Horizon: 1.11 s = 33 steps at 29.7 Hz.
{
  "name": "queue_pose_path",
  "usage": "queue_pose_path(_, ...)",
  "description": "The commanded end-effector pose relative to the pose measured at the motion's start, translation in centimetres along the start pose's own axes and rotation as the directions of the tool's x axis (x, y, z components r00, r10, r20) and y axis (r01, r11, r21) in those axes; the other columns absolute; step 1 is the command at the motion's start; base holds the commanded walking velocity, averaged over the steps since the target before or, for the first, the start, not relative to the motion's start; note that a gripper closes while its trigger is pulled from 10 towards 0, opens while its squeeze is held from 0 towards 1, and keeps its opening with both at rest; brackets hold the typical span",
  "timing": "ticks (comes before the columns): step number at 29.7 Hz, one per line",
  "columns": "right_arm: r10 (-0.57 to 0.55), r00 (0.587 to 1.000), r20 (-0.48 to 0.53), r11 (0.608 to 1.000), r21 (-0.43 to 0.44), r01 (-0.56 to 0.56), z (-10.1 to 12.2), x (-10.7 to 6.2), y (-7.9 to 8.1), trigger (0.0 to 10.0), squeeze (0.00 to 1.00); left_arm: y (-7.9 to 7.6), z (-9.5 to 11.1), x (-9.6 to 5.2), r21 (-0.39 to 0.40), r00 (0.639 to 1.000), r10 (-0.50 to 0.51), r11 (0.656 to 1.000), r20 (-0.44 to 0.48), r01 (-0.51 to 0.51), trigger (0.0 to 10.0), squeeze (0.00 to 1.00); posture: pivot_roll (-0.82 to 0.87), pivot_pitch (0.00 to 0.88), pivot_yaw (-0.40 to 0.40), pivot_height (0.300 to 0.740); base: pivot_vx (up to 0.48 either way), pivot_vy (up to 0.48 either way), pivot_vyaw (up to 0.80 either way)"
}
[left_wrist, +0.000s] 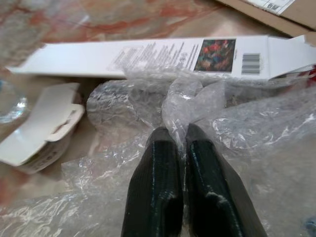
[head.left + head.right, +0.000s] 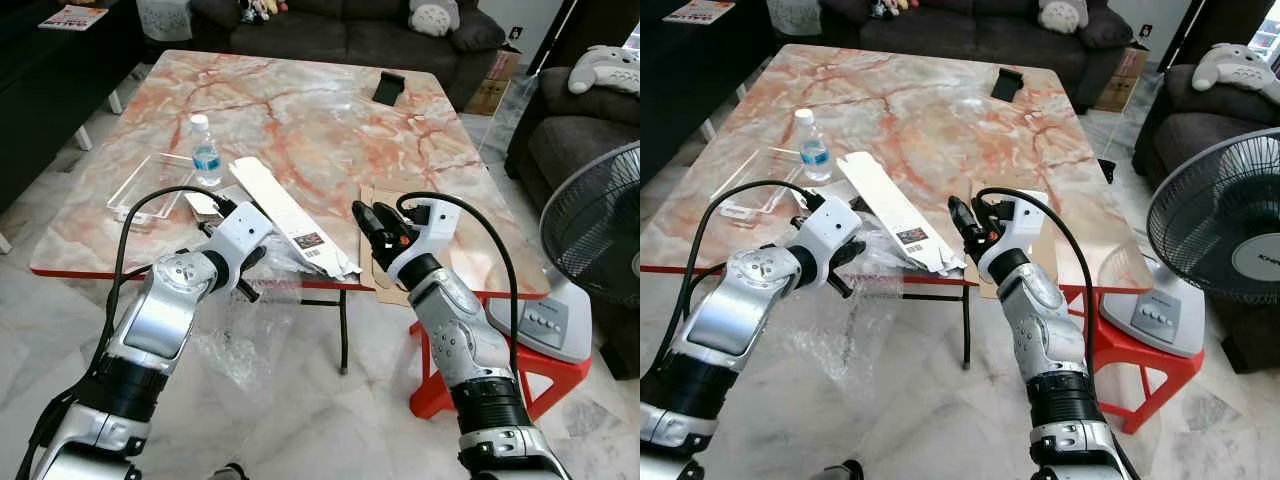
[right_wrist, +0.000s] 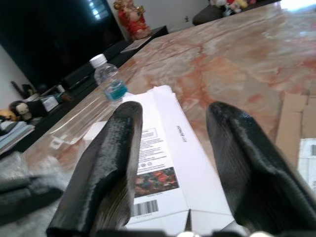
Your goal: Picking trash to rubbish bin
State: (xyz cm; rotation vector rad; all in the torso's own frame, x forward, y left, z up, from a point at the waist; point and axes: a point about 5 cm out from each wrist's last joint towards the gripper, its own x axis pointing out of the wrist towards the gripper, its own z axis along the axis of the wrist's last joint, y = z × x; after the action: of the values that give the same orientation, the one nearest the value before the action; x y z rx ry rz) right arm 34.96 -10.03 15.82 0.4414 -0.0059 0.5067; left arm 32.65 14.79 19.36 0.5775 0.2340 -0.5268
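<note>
A sheet of clear bubble wrap droops over the front edge of the marble table toward the floor. My left gripper is at that edge, shut on the wrap; in the left wrist view its fingers pinch the crinkled plastic. A long flat white box lies diagonally just beyond it. My right gripper hovers open at the box's near end, over a flat brown cardboard piece, holding nothing. Through its fingers I see the box.
A water bottle, a clear plastic tray and a small white carton lie on the table's left. A black stand sits at the far side. A fan and red stool stand to the right.
</note>
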Motion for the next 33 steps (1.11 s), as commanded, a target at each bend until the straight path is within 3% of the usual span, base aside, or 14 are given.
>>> queue_pose_path(1, -0.002, 1.000, 0.013, 1.000, 0.002, 0.002, 0.3, 0.1, -0.2, 10.0, 0.00, 0.3, 0.2, -0.7, 0.022, 1.000, 0.015, 1.000, -0.011, -0.015, 10.0, 0.00, 0.00, 0.054, -0.139, 0.740, 0.000, 0.000, 0.00)
queue_pose_path(4, 0.004, 1.000, 0.014, 1.000, 0.004, -0.004, 0.3, 0.3, -0.1, 10.0, 0.00, 1.5, 0.3, -1.8, 0.092, 0.997, 0.065, 0.994, -0.044, -0.060, 10.0, 0.00, 0.01, 0.053, -0.143, 0.740, 0.000, 0.000, 0.00)
queue_pose_path(9, 0.011, 1.000, 0.019, 1.000, 0.003, -0.011, 0.5, 0.6, 0.0, 10.0, 0.00, 3.6, 2.2, -4.0, 0.089, 0.988, 0.155, 0.984, 0.023, -0.156, 10.0, 0.00, 0.02, 0.050, -0.147, 0.740, 0.000, 0.000, 0.00)
queue_pose_path(12, 0.011, 1.000, 0.022, 1.000, -0.004, -0.011, 0.6, 0.6, -0.1, 10.0, 0.00, 4.5, 3.3, -4.6, 0.046, 0.974, 0.206, 0.976, 0.094, -0.211, 10.0, 0.00, 0.02, 0.047, -0.148, 0.740, 0.000, 0.000, 0.00)
queue_pose_path(13, 0.009, 1.000, 0.028, 1.000, -0.013, -0.009, 0.7, 0.6, -0.2, 10.0, 0.00, 5.3, 4.1, -4.7, -0.026, 0.942, 0.284, 0.958, 0.180, -0.285, 10.0, 0.00, 0.02, 0.041, -0.147, 0.740, 0.000, 0.000, 0.00)
queue_pose_path(16, 0.006, 0.999, 0.042, 1.000, -0.026, -0.005, 0.8, 0.6, -0.2, 10.0, 0.00, 6.0, 4.8, -4.6, -0.165, 0.865, 0.407, 0.913, 0.292, -0.374, 10.0, 0.00, 0.02, 0.041, -0.147, 0.740, 0.000, 0.000, 0.00)
queue_pose_path(18, 0.003, 0.999, 0.052, 1.000, -0.030, -0.002, 0.9, 0.6, -0.3, 10.0, 0.00, 5.4, 4.8, -4.2, -0.213, 0.840, 0.434, 0.899, 0.324, -0.382, 10.0, 0.00, 0.02, 0.039, -0.144, 0.740, 0.000, 0.000, 0.00)
queue_pose_path(21, -0.014, 0.997, 0.080, 0.999, -0.030, 0.017, 1.4, 0.5, -0.6, 10.0, 0.00, 2.7, 4.8, -2.5, -0.337, 0.802, 0.467, 0.873, 0.371, -0.353, 10.0, 0.00, 0.02, 0.026, -0.140, 0.740, 0.000, 0.000, 0.00)
queue_pose_path(24, -0.049, 0.992, 0.113, 0.997, -0.046, 0.054, 2.1, 0.5, -1.1, 10.0, 0.00, 0.3, 4.5, -0.8, -0.407, 0.799, 0.474, 0.856, 0.370, -0.318, 10.0, 0.00, 0.01, 0.018, -0.136, 0.740, 0.000, 0.000, 0.00)
queue_pose_path(28, -0.071, 0.989, 0.130, 0.994, -0.067, 0.081, 2.4, 0.5, -1.5, 10.0, 0.00, -0.4, 4.3, 0.1, -0.438, 0.787, 0.489, 0.842, 0.375, -0.314, 10.0, 0.00, 0.00, 0.011, -0.133, 0.740, 0.000, 0.000, 0.00)
queue_pose_path(30, -0.087, 0.985, 0.147, 0.993, -0.072, 0.098, 2.6, 0.5, -1.7, 10.0, 0.00, -0.3, 4.0, 0.6, -0.495, 0.766, 0.529, 0.807, 0.365, -0.322, 10.0, 0.00, 0.00, 0.009, -0.131, 0.740, 0.000, 0.000, 0.00)
queue_pose_path(33, -0.111, 0.981, 0.160, 0.986, -0.104, 0.129, 2.5, 0.4, -2.0, 10.0, 0.00, -0.5, 3.0, 1.4, -0.489, 0.757, 0.554, 0.796, 0.348, -0.358, 10.0, 0.00, 0.00, 0.000, -0.123, 0.740, 0.000, 0.000, 0.00)
